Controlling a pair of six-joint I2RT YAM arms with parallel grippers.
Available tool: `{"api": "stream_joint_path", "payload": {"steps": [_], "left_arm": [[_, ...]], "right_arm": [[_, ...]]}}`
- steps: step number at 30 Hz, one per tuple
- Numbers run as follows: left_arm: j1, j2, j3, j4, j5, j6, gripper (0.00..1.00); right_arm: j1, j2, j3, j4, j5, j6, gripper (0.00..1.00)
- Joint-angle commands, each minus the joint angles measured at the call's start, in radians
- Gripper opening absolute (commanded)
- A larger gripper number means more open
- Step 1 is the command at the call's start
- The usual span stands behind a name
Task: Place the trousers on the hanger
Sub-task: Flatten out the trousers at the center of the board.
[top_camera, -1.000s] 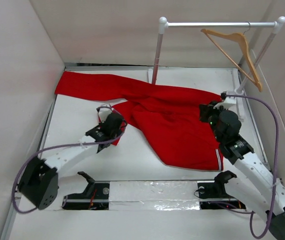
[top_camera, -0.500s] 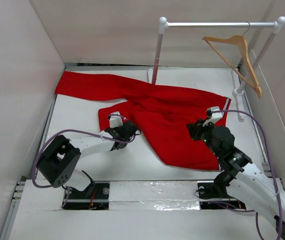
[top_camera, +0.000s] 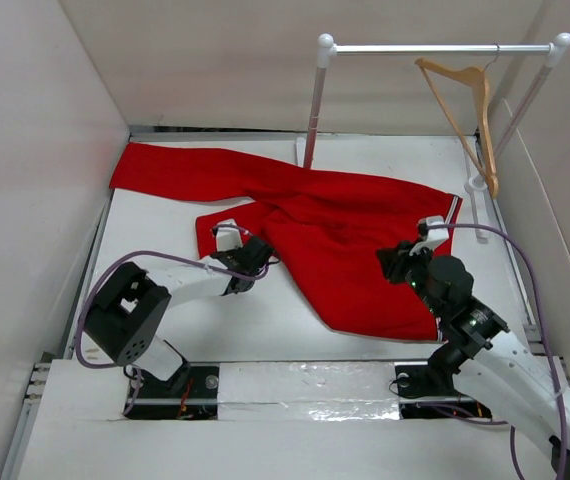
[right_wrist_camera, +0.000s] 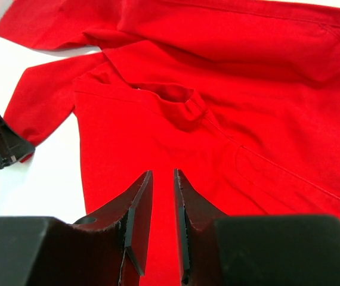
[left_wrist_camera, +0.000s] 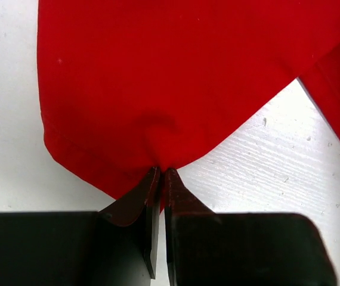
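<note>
Top external view: shows the whole table, both arms, the rail, the hanger and the full spread of the trousers.
Trousers: lie flat on the table. One leg runs to the far left corner and the other ends short, near the left arm. The waist end lies to the right, with a striped band at its right edge.
Hanger: hangs by its hook from the right end of the rail, turned nearly edge-on to the camera and well apart from the trousers. Only the top external view shows it.
Left gripper: sits low at the end of the short trouser leg. From above, how far its fingers are apart cannot be told.
Left wrist view: settles this. The fingers are pressed together on the edge of the red cloth. A thin strip of fabric shows between them, and the cloth puckers just beyond the tips.
Right gripper: is over the waist part of the trousers, near the right side.
Right wrist view: the fingers stand a narrow gap apart with nothing between them, and red cloth shows beyond the gap. This view also shows a fold and a pocket seam in the fabric, and the dark tips of the left gripper at the frame's left edge, on the short leg.
</note>
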Motion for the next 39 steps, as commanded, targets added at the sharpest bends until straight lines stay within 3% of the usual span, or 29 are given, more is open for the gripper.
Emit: {"api": "stream_joint_path", "payload": {"steps": [1, 4, 8, 11, 12, 14, 20, 24, 29, 31, 34, 39], "left_arm": [[0.008, -0.05, -0.004, -0.049, -0.007, -0.012, 0.0], [0.008, -0.162, 0.022, -0.127, -0.065, -0.024, 0.0], [-0.002, -0.526, 0.14, -0.309, -0.128, -0.01, 0.0], [-0.002, -0.734, 0.265, -0.392, -0.171, 0.057, 0.0], [0.007, -0.764, 0.337, -0.423, -0.185, 0.069, 0.0], [0.02, -0.831, 0.413, -0.502, -0.223, 0.08, 0.0], [0.02, -0.899, 0.58, -0.529, -0.328, 0.177, 0.0], [0.02, -0.925, 0.622, -0.557, -0.38, 0.186, 0.0], [0.02, -1.04, 0.666, -0.465, -0.467, 0.289, 0.0], [0.02, -1.054, 0.662, -0.348, -0.425, 0.402, 0.0], [0.02, -1.023, 0.666, -0.38, -0.371, 0.386, 0.0], [0.011, -1.072, 0.557, -0.293, -0.245, 0.436, 0.0]], "right_arm": [[0.007, -0.046, 0.001, -0.002, 0.034, -0.003, 0.26], [0.007, -0.052, -0.011, -0.006, 0.048, 0.003, 0.27], [0.007, -0.046, -0.02, -0.043, 0.097, 0.044, 0.27], [0.007, -0.046, -0.025, -0.077, 0.145, 0.09, 0.44], [0.007, -0.046, -0.031, -0.072, 0.159, 0.101, 0.59], [-0.003, -0.036, -0.042, -0.069, 0.2, 0.118, 0.68], [-0.042, 0.07, -0.059, -0.052, 0.312, 0.181, 0.74], [-0.109, 0.164, -0.05, -0.04, 0.358, 0.221, 0.84], [-0.253, 0.277, -0.024, -0.006, 0.246, 0.213, 0.85], [-0.337, 0.331, -0.033, 0.037, 0.146, 0.23, 0.85], [-0.445, 0.394, -0.063, 0.138, 0.003, 0.254, 0.85], [-0.473, 0.566, -0.005, 0.173, -0.061, 0.259, 0.83]]}}
